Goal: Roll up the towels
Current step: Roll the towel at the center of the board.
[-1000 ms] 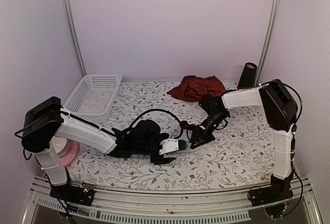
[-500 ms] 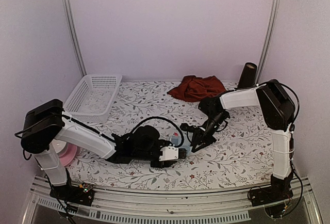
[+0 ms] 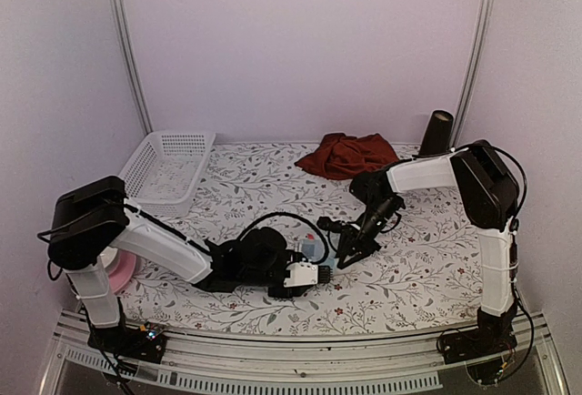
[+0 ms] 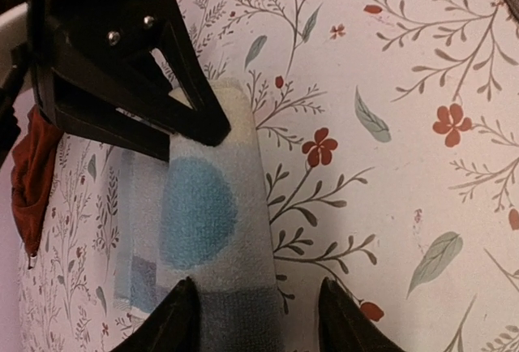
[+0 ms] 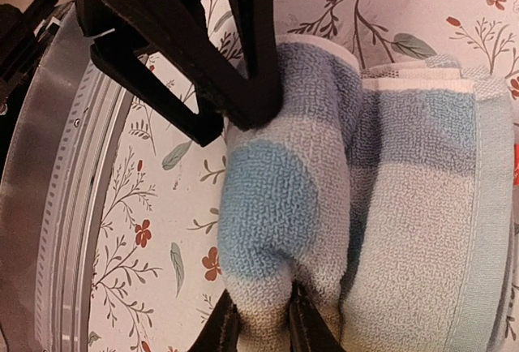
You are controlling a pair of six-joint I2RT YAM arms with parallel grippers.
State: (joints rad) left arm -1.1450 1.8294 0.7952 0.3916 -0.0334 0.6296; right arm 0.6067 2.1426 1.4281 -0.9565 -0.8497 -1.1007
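Note:
The checked towel [image 3: 310, 247] lies part-rolled at the table's middle, pale with light blue patches [image 5: 381, 206]; a red tag [image 5: 515, 165] shows at its edge. My right gripper [image 5: 261, 319] is shut on a fold at one end of the roll [image 3: 344, 256]. My left gripper [image 4: 256, 291] straddles the other end of the roll [image 4: 215, 230]. Its jaws are open: one finger lies against the cloth and the other stands apart over the table [image 3: 314, 269]. The maroon towel [image 3: 348, 154] lies crumpled at the back, with its edge [image 4: 31, 182] showing in the left wrist view.
A white mesh basket [image 3: 164, 169] stands at the back left. A black cup [image 3: 437, 131] stands at the back right by the frame post. A pink dish [image 3: 120, 269] sits behind the left arm's base. The metal front rail [image 5: 57, 206] runs close to the roll.
My left gripper moved slightly down and toward the front at the towel roll and its jaws narrowed around it. The right gripper kept its pinch and shifted slightly left.

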